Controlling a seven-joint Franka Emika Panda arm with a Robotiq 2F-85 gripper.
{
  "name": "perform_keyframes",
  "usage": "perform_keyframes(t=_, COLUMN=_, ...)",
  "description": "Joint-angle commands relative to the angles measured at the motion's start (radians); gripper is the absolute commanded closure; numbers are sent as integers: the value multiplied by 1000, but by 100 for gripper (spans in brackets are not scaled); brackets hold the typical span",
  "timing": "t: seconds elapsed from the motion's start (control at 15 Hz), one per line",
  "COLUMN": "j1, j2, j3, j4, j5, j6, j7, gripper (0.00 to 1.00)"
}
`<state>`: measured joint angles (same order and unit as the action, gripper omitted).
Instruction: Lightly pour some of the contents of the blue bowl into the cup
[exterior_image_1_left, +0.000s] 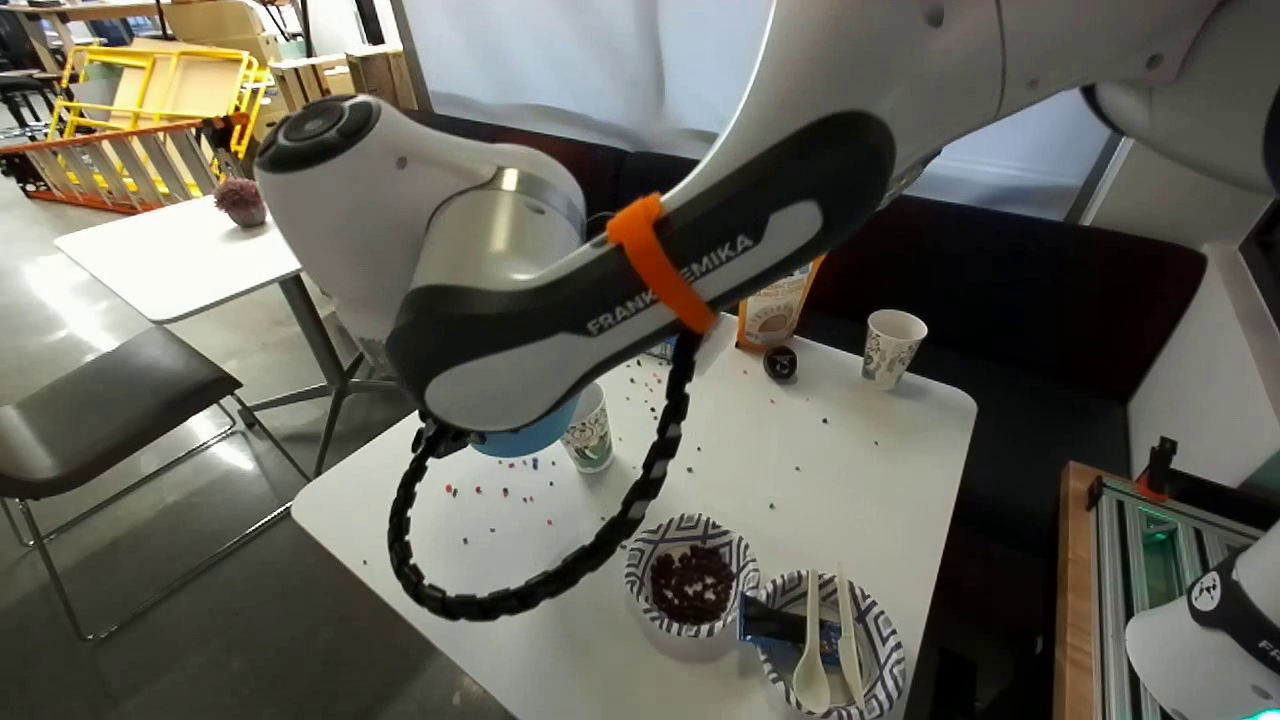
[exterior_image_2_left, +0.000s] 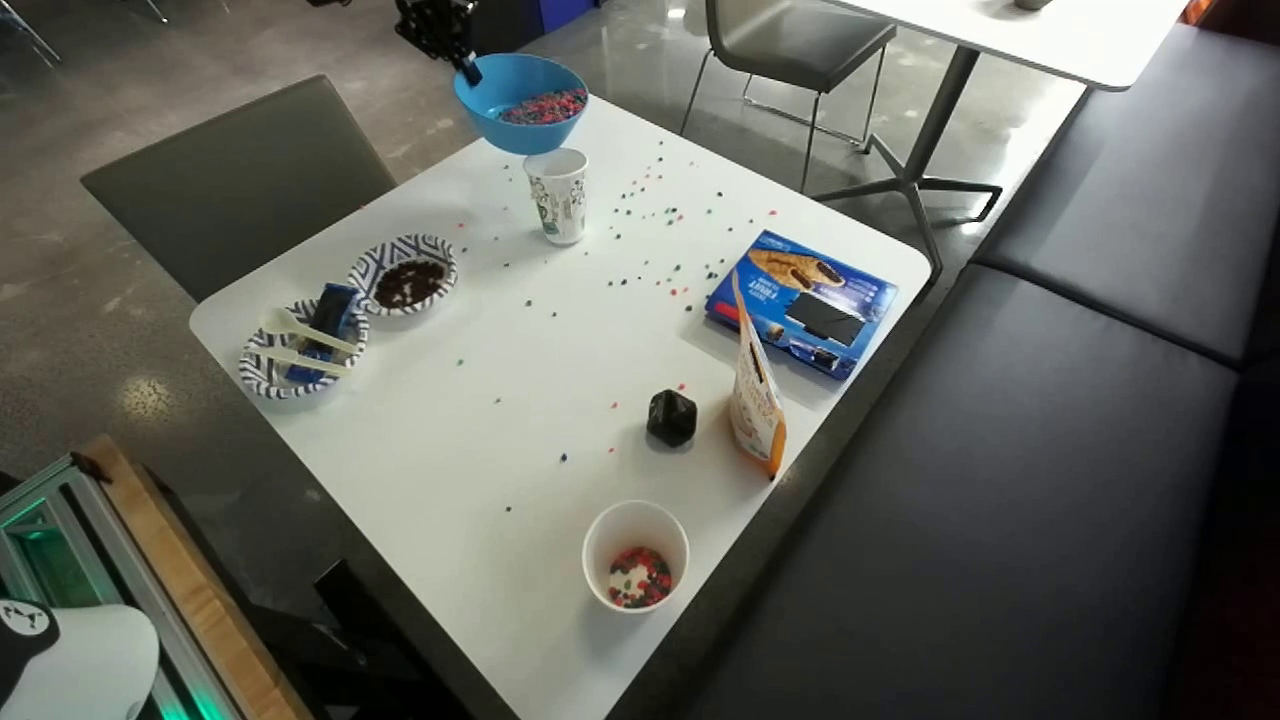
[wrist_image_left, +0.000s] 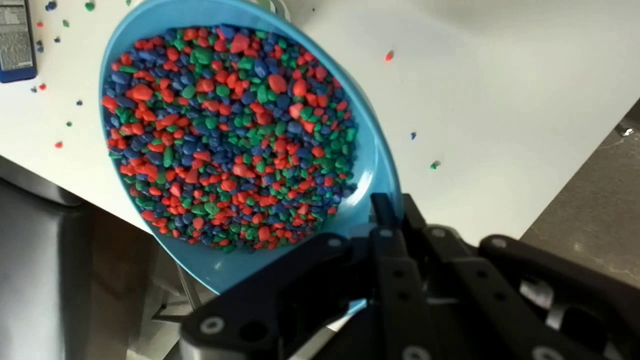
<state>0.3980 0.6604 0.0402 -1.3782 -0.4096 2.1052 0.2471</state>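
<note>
In the wrist view we see the gripper (wrist_image_left: 397, 207) clasping the rim of the blue bowl (wrist_image_left: 372, 155), one finger on either side of the wall. The contents (wrist_image_left: 230, 140), small pebble-like bits in red, green and dark blue, cover most of the inside. A few loose bits (wrist_image_left: 434, 165) lie on the white table (wrist_image_left: 500, 110).

In an exterior view we find the blue bowl off the table and tilted, its contents gathered toward the side away from the gripper. The cup (exterior_image_2_left: 558, 205) stands upright just below it; whether the two touch, we cannot tell. Nearer the camera, another cup (exterior_image_2_left: 620, 525) has some of the same bits at its bottom. Near it we make out a black faceted object (exterior_image_2_left: 672, 418), an upright pouch (exterior_image_2_left: 757, 415) and a blue box (exterior_image_2_left: 800, 300). A patterned bowl (exterior_image_2_left: 378, 262) with a dark filling (exterior_image_2_left: 410, 285) sits beside a striped bowl (exterior_image_2_left: 260, 375) bearing a pale spoon (exterior_image_2_left: 283, 321) and a blue packet (exterior_image_2_left: 332, 312).

In an exterior view the arm (exterior_image_1_left: 520, 330) hides the gripper, and we see only the blue bowl's lower part, close to the cup. A black segmented cable (exterior_image_1_left: 480, 606) loops below.
</note>
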Motion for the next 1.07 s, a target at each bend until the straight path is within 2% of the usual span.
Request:
perform_keyframes(t=0.0, j1=78, j2=152, j3=-43, j4=218, j5=-88, j6=-101, j7=-4, gripper=99)
perform_keyframes(t=0.4, j1=140, j2=276, j3=-86, j4=383, j5=-114, j6=-134, j7=-6, gripper=99)
perform_keyframes(t=1.0, j1=155, j2=380, j3=-126, j4=537, j5=-98, j6=-149, j7=10, gripper=99)
